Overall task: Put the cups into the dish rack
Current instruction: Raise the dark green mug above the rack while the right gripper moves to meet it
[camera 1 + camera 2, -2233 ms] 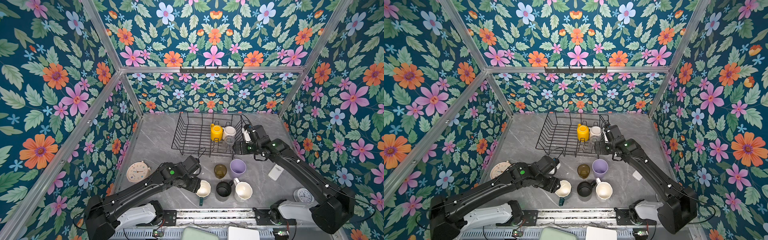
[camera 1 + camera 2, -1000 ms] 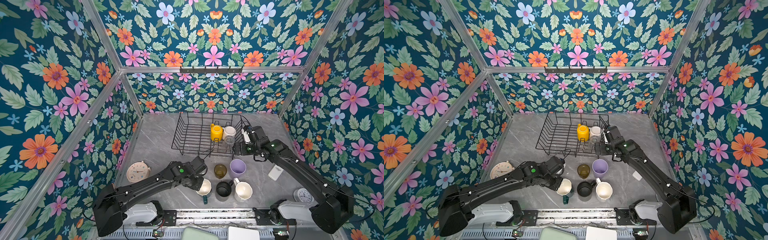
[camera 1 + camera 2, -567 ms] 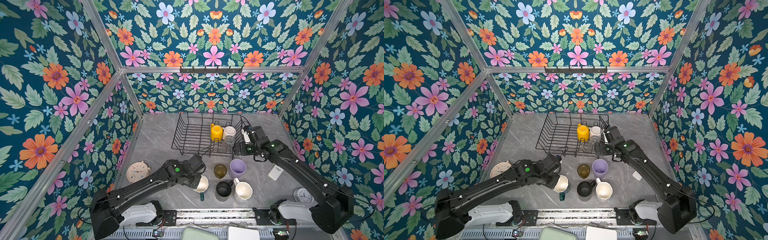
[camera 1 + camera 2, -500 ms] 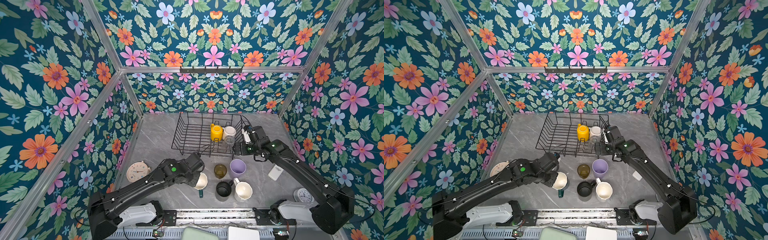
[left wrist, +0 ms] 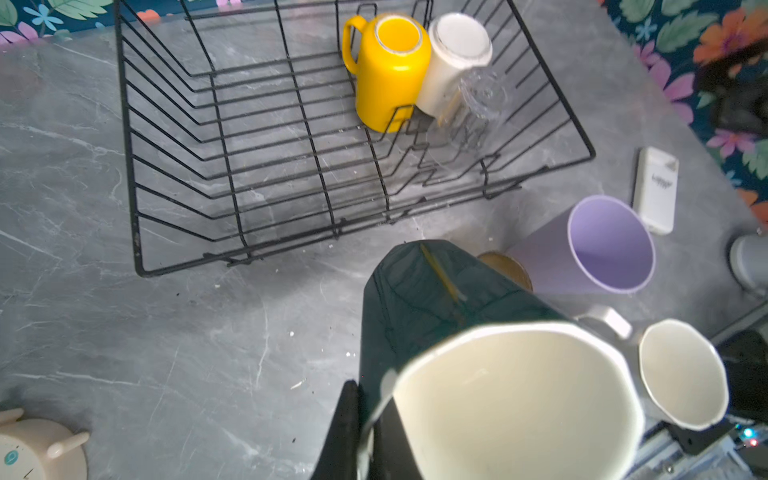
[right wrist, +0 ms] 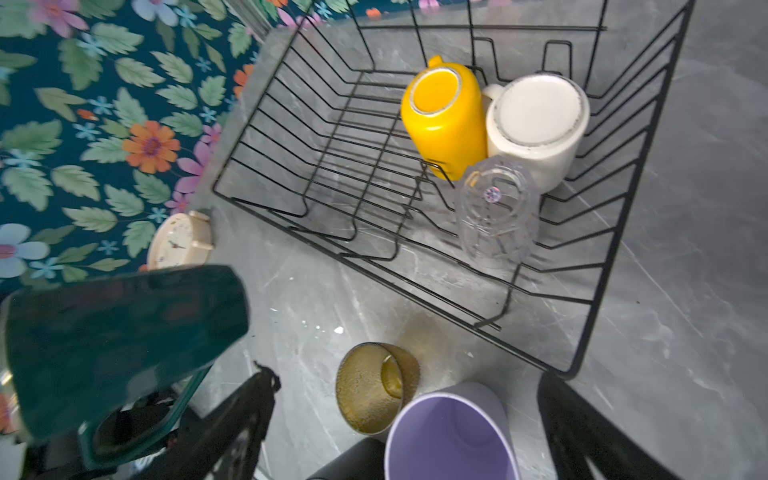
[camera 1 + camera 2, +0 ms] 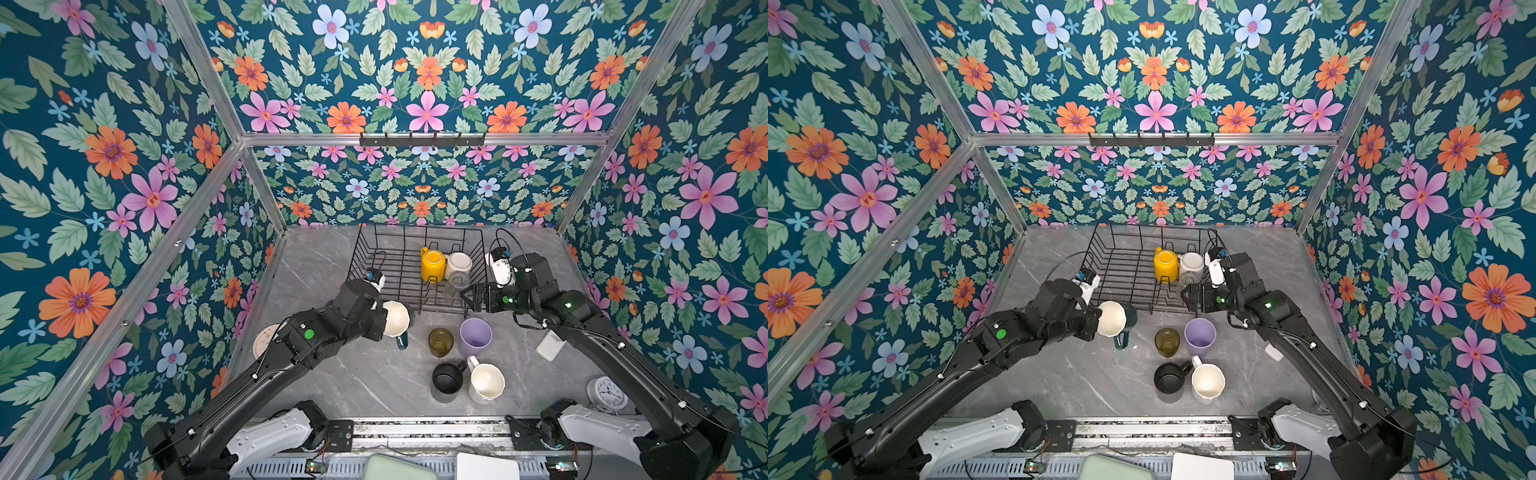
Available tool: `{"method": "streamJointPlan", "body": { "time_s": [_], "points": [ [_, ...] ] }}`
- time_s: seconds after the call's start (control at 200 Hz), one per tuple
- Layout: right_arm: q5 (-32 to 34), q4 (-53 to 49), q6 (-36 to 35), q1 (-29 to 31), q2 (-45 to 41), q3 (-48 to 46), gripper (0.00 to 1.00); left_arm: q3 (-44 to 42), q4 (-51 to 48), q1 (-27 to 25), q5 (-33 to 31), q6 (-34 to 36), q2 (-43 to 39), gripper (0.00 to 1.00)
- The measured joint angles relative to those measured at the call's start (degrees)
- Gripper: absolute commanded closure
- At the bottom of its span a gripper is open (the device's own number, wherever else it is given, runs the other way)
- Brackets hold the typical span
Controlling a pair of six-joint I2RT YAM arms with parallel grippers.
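My left gripper (image 7: 380,326) (image 5: 368,436) is shut on the rim of the dark-green mug (image 7: 405,311) (image 7: 1129,316) (image 5: 436,299). The mug is tilted and off the table, just before the near left edge of the black wire dish rack (image 7: 360,253) (image 6: 623,249). In the rack's right end, bottoms up, are a yellow mug (image 7: 432,266), a white mug (image 7: 458,264) and a clear glass (image 6: 494,216). My right gripper (image 7: 467,297) (image 6: 405,419) hangs open at the rack's near right corner, above the lilac tumbler (image 7: 475,336) and the amber glass (image 7: 440,341). A black mug (image 7: 446,377) and a white mug (image 7: 486,382) stand nearer the front.
A white alarm clock (image 7: 606,392) stands at the front right. Another clock (image 7: 264,340) sits half hidden under my left arm. A small white box (image 7: 549,345) lies right of the tumbler. A black hook rail (image 7: 422,139) hangs on the back wall.
My left gripper has lifted the dark-green mug off the table and carried it back toward the rack. The right arm has risen a little and shifted slightly sideways.
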Motion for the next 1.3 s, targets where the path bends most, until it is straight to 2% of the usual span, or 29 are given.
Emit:
{"method": "streamJointPlan", "body": {
  "time_s": [0.105, 0.42, 0.62, 0.75, 0.94, 1.175, 1.3],
  "points": [
    [-4.20, 3.21, 1.57, 0.00, -1.68, -1.73, 0.01, -1.05, 3.26, 6.25, 5.33, 1.86, -1.09, 1.00],
    [-15.72, 14.43, 8.37, 0.00, -2.54, -6.36, 0.01, -6.93, 16.72, 16.81, 27.26, 5.35, -2.82, 1.00],
    [-21.53, 21.77, 12.70, 0.00, -1.36, -8.04, 0.01, -13.05, 30.25, 20.24, 39.45, 4.79, -5.20, 1.00],
    [-26.10, 26.95, 15.61, 0.00, 0.13, -9.14, 0.01, -16.61, 40.39, 22.75, 47.69, 2.10, -4.55, 1.00],
    [-32.17, 32.74, 18.10, 0.00, 1.22, -9.27, 0.01, -20.92, 55.32, 26.29, 57.61, -6.19, -1.73, 1.00],
    [-37.53, 38.21, 21.09, 0.02, 3.10, -9.49, 0.01, -22.62, 69.55, 26.69, 66.34, -14.03, 0.61, 1.00],
    [-39.69, 41.33, 22.67, 0.02, 4.52, -9.46, 0.02, -23.43, 73.24, 26.88, 67.78, -16.50, 1.14, 1.00]
  ]
}}
